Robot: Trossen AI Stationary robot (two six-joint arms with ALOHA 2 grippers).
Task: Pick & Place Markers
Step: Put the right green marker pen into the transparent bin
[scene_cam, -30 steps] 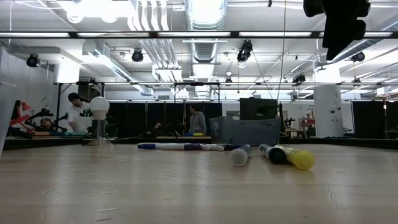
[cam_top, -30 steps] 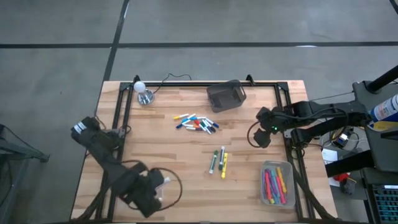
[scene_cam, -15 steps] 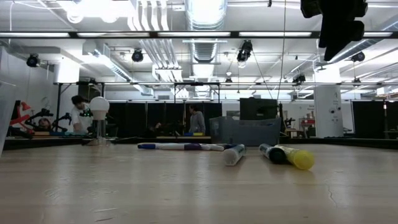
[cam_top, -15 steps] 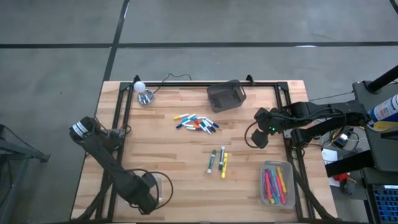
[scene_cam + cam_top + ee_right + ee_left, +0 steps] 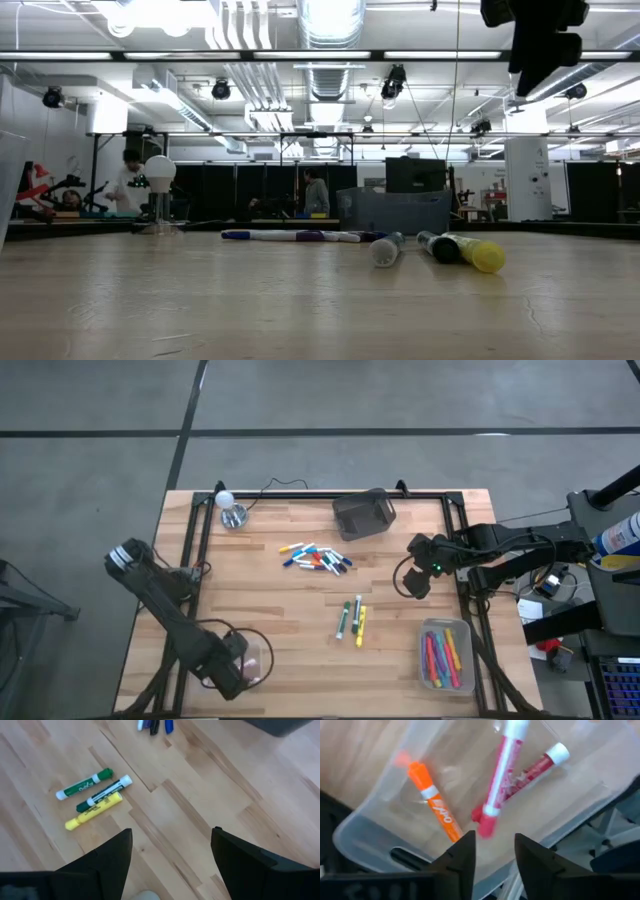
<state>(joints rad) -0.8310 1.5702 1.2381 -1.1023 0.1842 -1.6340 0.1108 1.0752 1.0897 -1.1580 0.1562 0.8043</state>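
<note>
My left gripper [image 5: 492,855] is open at the table's near left, its fingers above a clear tray [image 5: 252,656]. In that tray lie an orange marker [image 5: 434,805], a pink marker [image 5: 499,775] and a red marker [image 5: 535,767]. My right gripper [image 5: 170,865] is open and empty, high above the table's right side [image 5: 415,582]. Below and ahead of it, a green [image 5: 84,784], a black-and-white [image 5: 104,794] and a yellow marker [image 5: 93,811] lie side by side on the wood. A cluster of several markers [image 5: 316,557] lies mid-table. Several more fill a clear tray [image 5: 445,656] at the near right.
A dark mesh bin [image 5: 364,514] stands at the far middle. A white bulb lamp [image 5: 230,510] with its cord stands at the far left. Black rails [image 5: 462,520] frame the table's sides. Bare wood lies between the marker groups. People show far off in the room [image 5: 128,185].
My left arm has drawn back toward the table's left and near edges, so the clear tray with its markers now shows beside the gripper in the high view. My right gripper has drifted a little toward the table's left.
</note>
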